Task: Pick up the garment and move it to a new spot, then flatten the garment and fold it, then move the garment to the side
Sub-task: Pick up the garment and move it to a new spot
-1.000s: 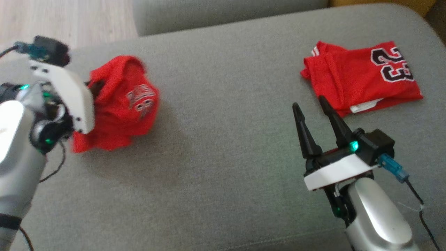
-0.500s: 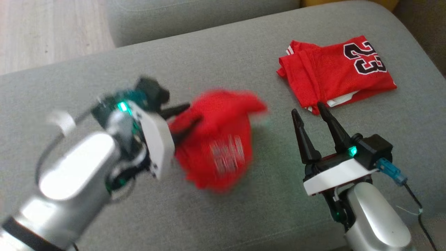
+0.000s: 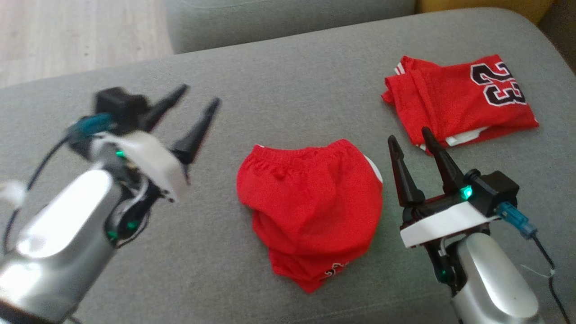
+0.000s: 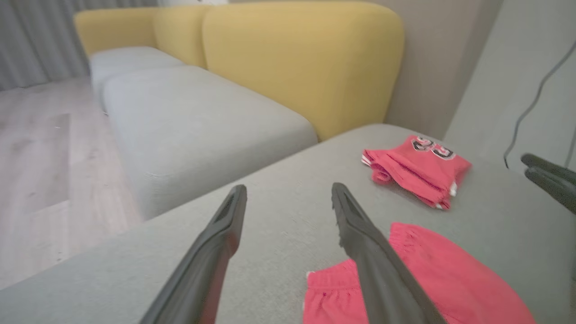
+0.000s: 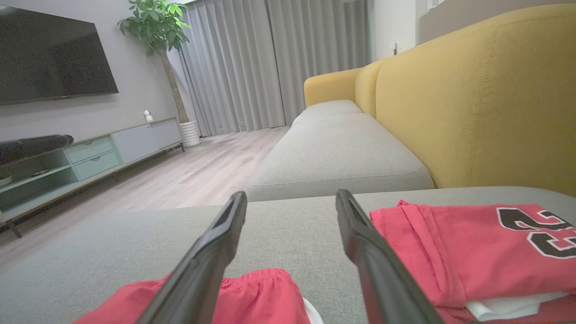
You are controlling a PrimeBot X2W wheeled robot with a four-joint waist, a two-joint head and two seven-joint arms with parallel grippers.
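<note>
Lying released at frame centre: red garment (image 3: 310, 207), crumpled, on sofa cushion (image 3: 279, 90); left tool (image 3: 199, 94) newly apart, empty; right tool (image 3: 408, 135) apart, empty. Relocation apparently done; flattening next.

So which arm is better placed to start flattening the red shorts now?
Probably the right arm. The right end effector, open, stands close beside the shorts, at their right edge. The left end effector, also open, is farther off and points past them.
</note>
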